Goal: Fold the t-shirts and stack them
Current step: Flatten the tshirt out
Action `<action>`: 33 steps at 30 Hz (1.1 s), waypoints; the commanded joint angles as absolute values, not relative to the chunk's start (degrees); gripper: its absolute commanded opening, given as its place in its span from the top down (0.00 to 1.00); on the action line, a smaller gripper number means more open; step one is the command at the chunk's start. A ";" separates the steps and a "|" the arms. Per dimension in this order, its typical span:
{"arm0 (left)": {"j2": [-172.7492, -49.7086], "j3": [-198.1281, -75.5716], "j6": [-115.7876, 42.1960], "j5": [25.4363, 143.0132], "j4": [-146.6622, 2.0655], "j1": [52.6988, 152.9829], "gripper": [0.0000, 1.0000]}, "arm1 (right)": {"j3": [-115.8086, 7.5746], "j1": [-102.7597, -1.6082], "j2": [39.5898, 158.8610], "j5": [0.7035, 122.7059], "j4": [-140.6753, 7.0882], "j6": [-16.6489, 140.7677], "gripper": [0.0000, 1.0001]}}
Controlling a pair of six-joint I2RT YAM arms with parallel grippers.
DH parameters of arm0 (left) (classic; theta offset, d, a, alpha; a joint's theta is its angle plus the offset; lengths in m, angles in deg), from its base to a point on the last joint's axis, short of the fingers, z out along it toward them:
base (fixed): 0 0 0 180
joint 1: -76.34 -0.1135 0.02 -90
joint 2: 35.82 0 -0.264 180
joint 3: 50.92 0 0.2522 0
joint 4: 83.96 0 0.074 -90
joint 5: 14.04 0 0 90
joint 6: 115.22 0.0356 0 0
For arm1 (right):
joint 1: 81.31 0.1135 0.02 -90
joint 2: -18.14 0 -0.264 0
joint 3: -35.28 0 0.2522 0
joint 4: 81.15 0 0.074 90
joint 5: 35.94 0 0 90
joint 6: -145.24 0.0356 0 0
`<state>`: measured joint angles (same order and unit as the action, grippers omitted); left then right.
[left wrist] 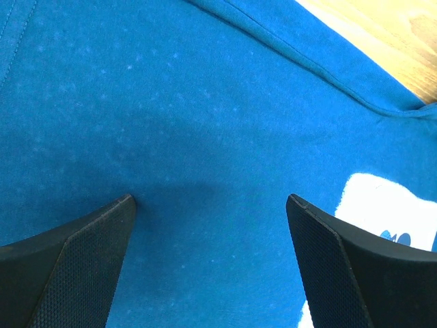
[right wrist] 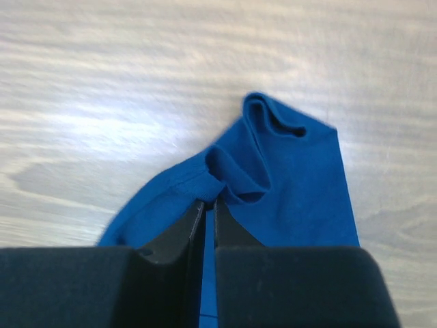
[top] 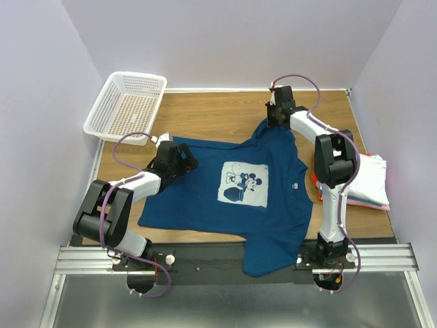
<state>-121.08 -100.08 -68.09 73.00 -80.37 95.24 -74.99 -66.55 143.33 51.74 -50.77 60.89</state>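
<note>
One teal tee (top: 205,198), Mickey print (top: 244,184); right end effector (right wrist: 208,205) pinching its edge, left end effector (left wrist: 210,201) spread wide, empty.

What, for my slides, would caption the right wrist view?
Right gripper pinching a bunched fold of the blue tee on the wooden table.

- This looks like a robot laboratory: a small test cell, not a home or a shop.
- Plain pale walls (top: 232,41) close in the wooden surface (top: 225,113) on three sides, like a booth.
- Two robot arms, the left arm (top: 116,205) and the right arm (top: 334,171), are bolted to a metal rail (top: 89,258) at the near edge.
- Purple cables (top: 113,156) run openly along the arms.
- On the surface lie simple props: a blue t-shirt (top: 205,191), a white plastic basket (top: 136,75) and some folded clothes (top: 369,181).
</note>
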 commanded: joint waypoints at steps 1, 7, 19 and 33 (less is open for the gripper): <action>-122.31 -101.24 -67.67 73.85 -78.63 95.50 0.02 | -78.85 -66.55 145.93 56.08 -50.51 61.66 0.86; -123.45 -101.86 -67.49 74.56 -78.54 95.50 0.02 | -85.17 -66.46 151.55 60.56 -50.60 61.31 0.85; -121.26 -101.86 -67.49 75.17 -78.55 95.50 0.02 | -90.99 -66.54 150.26 54.59 -50.51 60.51 0.00; -121.07 -109.40 -65.47 74.03 -75.82 95.50 0.02 | -53.91 -66.55 122.57 47.30 -50.60 77.74 0.00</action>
<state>-119.87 -105.50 -67.41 74.44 -76.61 95.24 -61.51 -66.55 124.90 51.04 -52.10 71.47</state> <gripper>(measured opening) 0.983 0.997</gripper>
